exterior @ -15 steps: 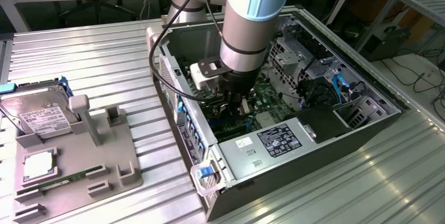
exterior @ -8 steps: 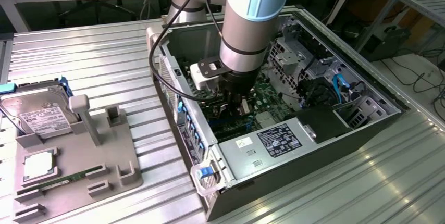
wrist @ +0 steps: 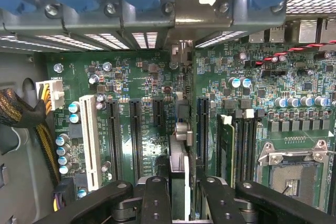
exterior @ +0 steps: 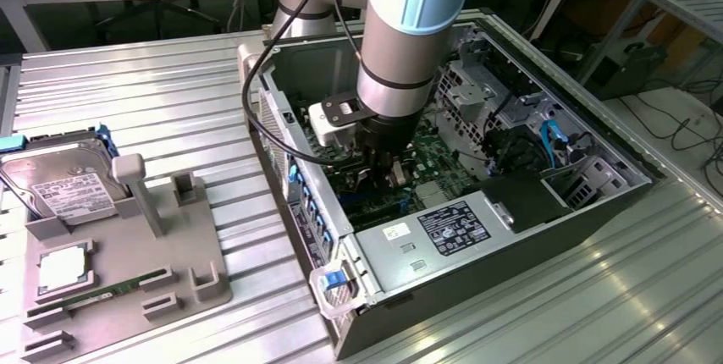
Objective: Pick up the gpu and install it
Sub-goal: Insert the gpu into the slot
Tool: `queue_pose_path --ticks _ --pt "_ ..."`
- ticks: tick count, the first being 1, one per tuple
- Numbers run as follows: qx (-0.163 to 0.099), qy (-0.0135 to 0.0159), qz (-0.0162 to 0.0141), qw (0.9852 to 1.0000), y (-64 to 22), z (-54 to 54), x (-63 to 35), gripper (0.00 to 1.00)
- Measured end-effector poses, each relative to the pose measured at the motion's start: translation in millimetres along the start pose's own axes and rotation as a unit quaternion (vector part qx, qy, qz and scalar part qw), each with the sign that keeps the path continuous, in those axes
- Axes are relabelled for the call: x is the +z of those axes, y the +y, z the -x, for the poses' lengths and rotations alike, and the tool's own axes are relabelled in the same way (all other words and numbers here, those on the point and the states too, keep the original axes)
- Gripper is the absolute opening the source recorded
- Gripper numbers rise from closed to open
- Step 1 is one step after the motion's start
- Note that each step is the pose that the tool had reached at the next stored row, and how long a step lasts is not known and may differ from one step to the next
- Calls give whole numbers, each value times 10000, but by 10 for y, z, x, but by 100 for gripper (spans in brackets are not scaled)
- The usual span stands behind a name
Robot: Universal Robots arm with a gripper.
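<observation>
Black gripper (wrist: 178,195) fingers (wrist: 156,198) stand partly closed with the gpu (wrist: 178,153) clamped edge-on between them, its thin edge and silver fins showing between the pads.

The computer case (exterior: 509,288) is the landmark. The arm (exterior: 407,51) reaches down into it, and the gripper hangs in the middle of the case, just above the motherboard (wrist: 147,77) that lines its floor. The gpu sits upright there, inside the case, with its metal end toward the slotted rear wall of the case. I cannot tell if its lower edge touches a slot yet.

To seat it well, I judge the card should stay vertical and parallel to its slot. Its end bracket should line up with the rear opening, and the push should go straight down and evenly, without rocking.

Inside the case I count:
- one gpu
- one white slot (wrist: 89,140)
- three black slots between the white slot and the card
- one processor socket (wrist: 296,169)

Outside the case, well apart, is one grey tray (exterior: 192,245) with one hard drive (exterior: 70,182).
</observation>
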State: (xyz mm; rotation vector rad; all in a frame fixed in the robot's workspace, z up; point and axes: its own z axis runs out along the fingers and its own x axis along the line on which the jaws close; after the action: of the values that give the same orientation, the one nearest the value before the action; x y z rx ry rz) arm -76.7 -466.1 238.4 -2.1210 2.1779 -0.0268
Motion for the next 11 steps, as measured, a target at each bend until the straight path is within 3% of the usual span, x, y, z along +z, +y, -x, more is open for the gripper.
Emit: queue_pose_path --ticks 11 --pt "0 0 0 10000 0 0 0 27"
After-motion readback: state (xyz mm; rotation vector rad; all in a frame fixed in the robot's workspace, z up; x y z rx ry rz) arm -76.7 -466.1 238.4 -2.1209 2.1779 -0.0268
